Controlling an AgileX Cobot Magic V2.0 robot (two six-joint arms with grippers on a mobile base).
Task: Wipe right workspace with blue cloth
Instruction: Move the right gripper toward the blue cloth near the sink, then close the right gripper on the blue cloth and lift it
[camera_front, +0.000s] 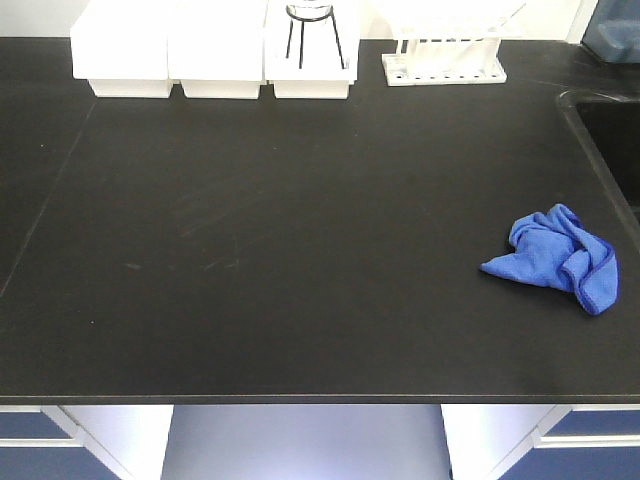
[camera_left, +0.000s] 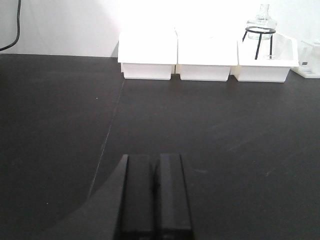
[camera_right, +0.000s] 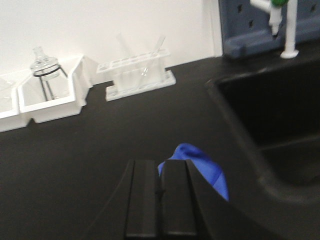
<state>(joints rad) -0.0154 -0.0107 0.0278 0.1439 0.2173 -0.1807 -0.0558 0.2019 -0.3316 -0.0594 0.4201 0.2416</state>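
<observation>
We judge the pickup not yet begun: the blue cloth (camera_front: 556, 257) lies crumpled at the benchtop's (camera_front: 300, 220) near right, beside the sink (camera_front: 605, 125). The left gripper (camera_left: 155, 162) and the right gripper (camera_right: 161, 167) are both closed and empty. Next, the right must open and descend onto the cloth.

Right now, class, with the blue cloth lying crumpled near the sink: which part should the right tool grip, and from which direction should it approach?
Probably the raised bunch of folds in the middle of the blue cloth, from straight above. Its edges lie thin and flat on the benchtop, offering little to pinch; the right tool, shut now, must open first.
</observation>
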